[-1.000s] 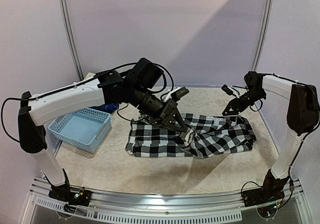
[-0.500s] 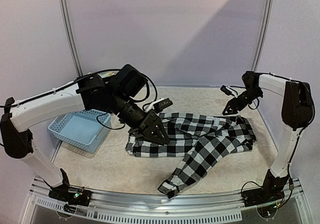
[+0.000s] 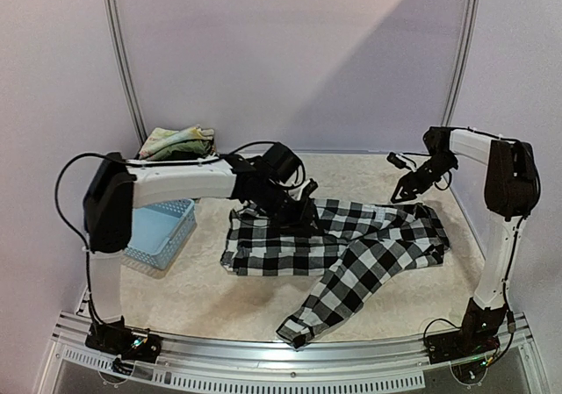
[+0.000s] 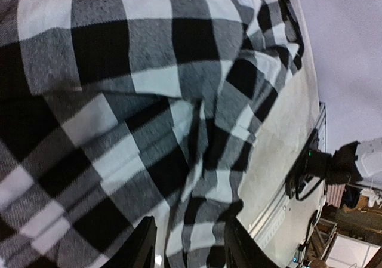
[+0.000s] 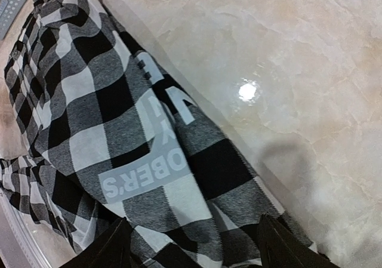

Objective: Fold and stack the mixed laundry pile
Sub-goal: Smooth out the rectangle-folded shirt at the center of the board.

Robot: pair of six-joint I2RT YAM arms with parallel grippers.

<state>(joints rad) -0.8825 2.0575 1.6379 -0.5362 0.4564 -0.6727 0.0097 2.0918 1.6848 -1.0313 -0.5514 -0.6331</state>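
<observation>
The black-and-white checked shirt (image 3: 351, 245) lies spread on the table, one sleeve (image 3: 309, 317) trailing toward the front edge. My left gripper (image 3: 304, 211) hovers low over the shirt's upper middle. In the left wrist view its fingers stand apart over wrinkled checked cloth (image 4: 149, 101), and the left gripper (image 4: 191, 253) grips nothing. My right gripper (image 3: 406, 189) hangs just above the shirt's back right corner, open. The right wrist view shows the right gripper (image 5: 197, 253) wide over cloth (image 5: 89, 83) with a pale lettered label (image 5: 149, 172). A pale yellow-green floral cloth (image 3: 180, 141) lies folded at the back left.
A light blue perforated basket (image 3: 162, 232) stands at the left, partly behind my left arm. Beige table surface (image 3: 219, 293) shows in front of the shirt and behind it (image 5: 286, 53). The metal front rail (image 3: 281, 359) runs along the near edge.
My left gripper let go of the sleeve, which dropped toward the front edge. The left arm then lowered and reached right over the shirt, uncovering the folded cloth at back left. The right gripper opened wider.
</observation>
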